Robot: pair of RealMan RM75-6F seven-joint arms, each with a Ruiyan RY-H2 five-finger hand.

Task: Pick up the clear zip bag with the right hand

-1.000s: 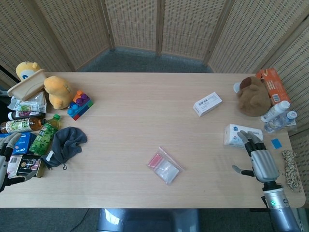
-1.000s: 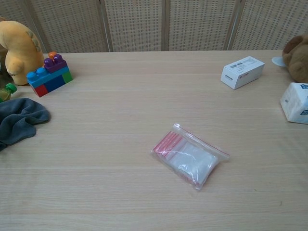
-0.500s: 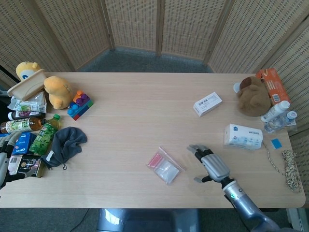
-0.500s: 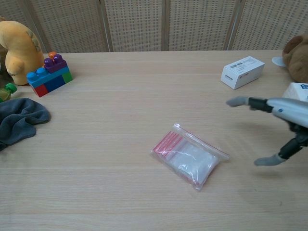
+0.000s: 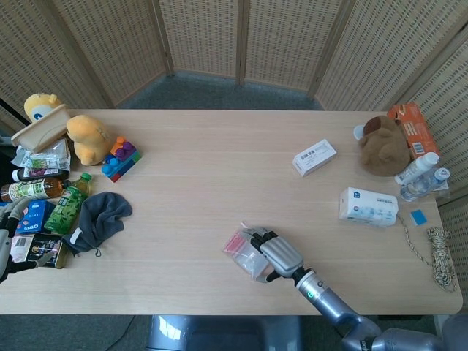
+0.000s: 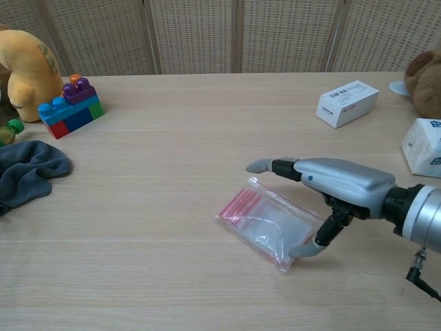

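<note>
The clear zip bag point(image 5: 239, 247) with a red seal strip lies flat near the table's front middle; the chest view shows the bag point(image 6: 265, 224) with white contents. My right hand point(image 5: 276, 253) hovers over the bag's right side. In the chest view the right hand point(image 6: 337, 183) has its fingers stretched out above the bag's far edge and its thumb down by the near right corner, with nothing gripped. My left hand point(image 5: 7, 241) sits at the far left edge beside the packets, fingers spread and empty.
A white box point(image 5: 314, 157) and a tissue pack point(image 5: 368, 206) lie to the right, with a brown plush point(image 5: 382, 146) behind them. A grey cloth point(image 5: 99, 219), toy blocks point(image 5: 121, 159), a yellow plush point(image 5: 88, 139) and bottles crowd the left.
My right hand has swept leftwards from the table's right edge to just over the zip bag. The bag and the left hand have not moved.
</note>
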